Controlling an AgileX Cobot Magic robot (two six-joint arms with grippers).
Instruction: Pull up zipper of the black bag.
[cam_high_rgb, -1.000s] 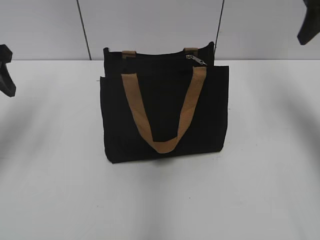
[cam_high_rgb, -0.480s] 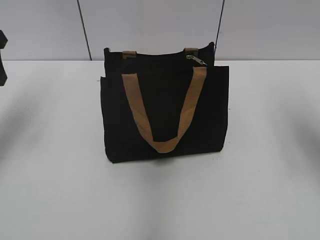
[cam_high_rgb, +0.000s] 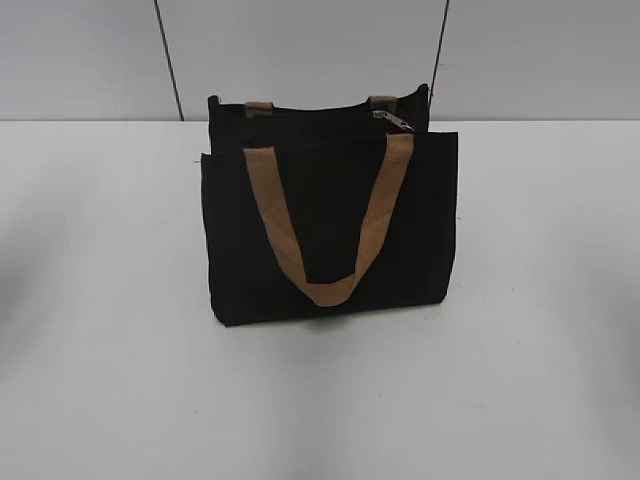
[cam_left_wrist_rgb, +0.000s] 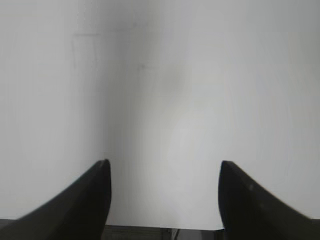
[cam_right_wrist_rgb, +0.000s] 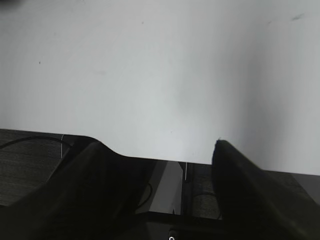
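Observation:
The black bag (cam_high_rgb: 330, 230) stands upright in the middle of the white table in the exterior view, with a tan loop handle (cam_high_rgb: 330, 215) hanging down its front. The zipper runs along its top edge, with the silver pull tab (cam_high_rgb: 394, 120) near the right end. Neither gripper shows in the exterior view. My left gripper (cam_left_wrist_rgb: 165, 165) is open and empty over bare white table. My right gripper (cam_right_wrist_rgb: 157, 147) is open and empty above the table's near edge. The bag is not in the left wrist view; only a dark edge of it shows at the top left corner of the right wrist view.
The white table (cam_high_rgb: 120, 350) extends on all sides of the bag. A pale panelled wall (cam_high_rgb: 300, 50) stands behind. In the right wrist view, the table edge (cam_right_wrist_rgb: 170, 161) borders dark equipment and cables below.
Both arms have drawn out of the exterior view: the left gripper off the left edge, the right gripper off the top right corner. The bag has not moved.

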